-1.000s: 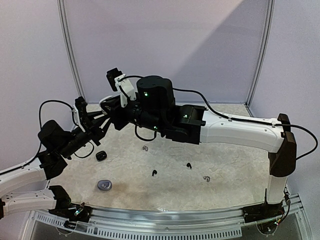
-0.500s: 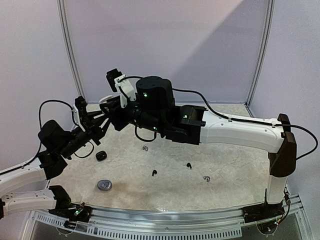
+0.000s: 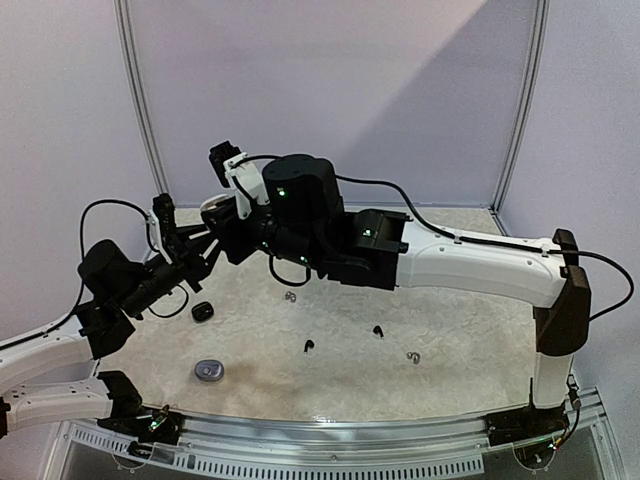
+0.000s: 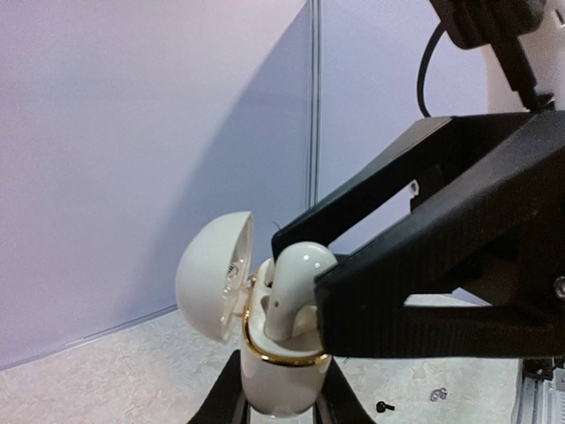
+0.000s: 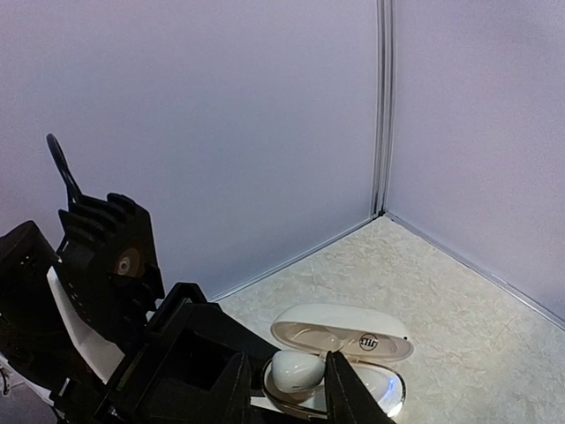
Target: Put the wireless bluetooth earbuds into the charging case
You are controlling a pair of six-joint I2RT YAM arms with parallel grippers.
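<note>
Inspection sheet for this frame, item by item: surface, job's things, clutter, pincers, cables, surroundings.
Surface: beige mottled tabletop.
Job's things: white charging case, lid open, held in the air; white earbud at its socket; two black earbuds and two silvery earbuds loose on the tabletop; black case and grey case there too.
Clutter: nothing seen.
Pincers: left pincer shut on the white charging case; right pincer around the white earbud, grip unclear.
Cables: left arm cable loops free; right arm cable runs along the arm.
Surroundings: lavender wall panels, metal posts.
</note>
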